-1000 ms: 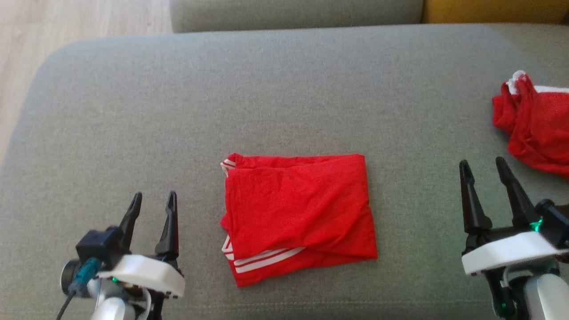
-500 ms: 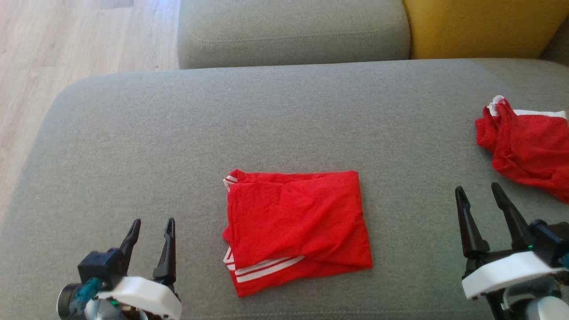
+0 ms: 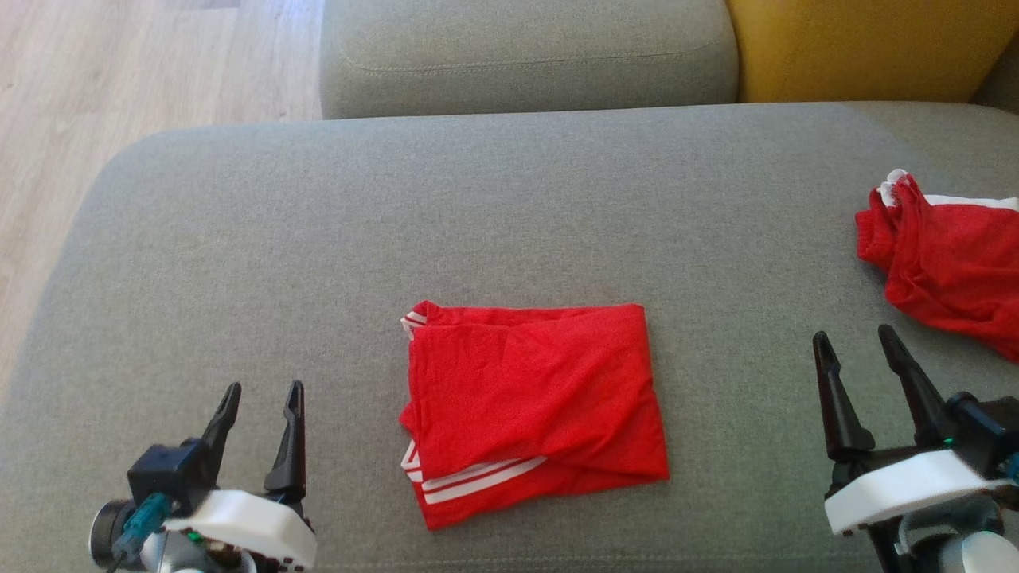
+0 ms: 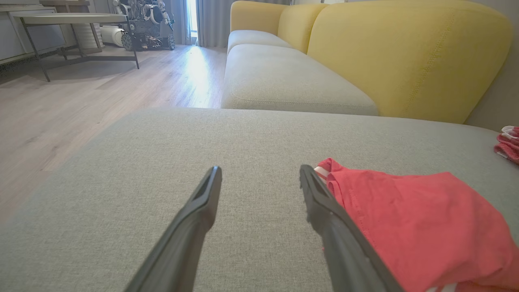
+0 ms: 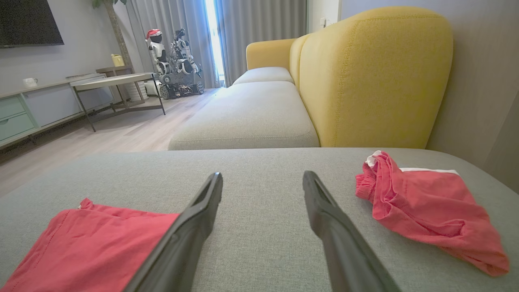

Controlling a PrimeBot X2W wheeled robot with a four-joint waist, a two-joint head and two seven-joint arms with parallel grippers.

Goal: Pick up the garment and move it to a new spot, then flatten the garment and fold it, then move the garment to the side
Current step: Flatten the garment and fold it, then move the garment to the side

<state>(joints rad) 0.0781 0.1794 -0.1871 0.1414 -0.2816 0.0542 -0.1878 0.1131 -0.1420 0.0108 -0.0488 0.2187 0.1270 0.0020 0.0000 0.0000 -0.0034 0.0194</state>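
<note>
You have the folded red cloth garment with white stripes [image 3: 533, 398] lying flat mid-way on the grey fabric sofa cushion [image 3: 239, 239].
Left of it your left hand [image 3: 264, 387] stands spread and empty; right of it your right hand [image 3: 853, 334] likewise, near a crumpled red cloth [image 3: 947, 263].

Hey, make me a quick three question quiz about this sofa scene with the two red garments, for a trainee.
1. True or false: the folded red garment lies on the grey cushion between the left claw and the right claw.
2. The crumpled red garment lies nearest to: A) left claw, B) right claw, C) folded red garment.
3. Fill in: both claws stand ____, holding nothing.
Key: 1 true; 2 B; 3 open.
</note>
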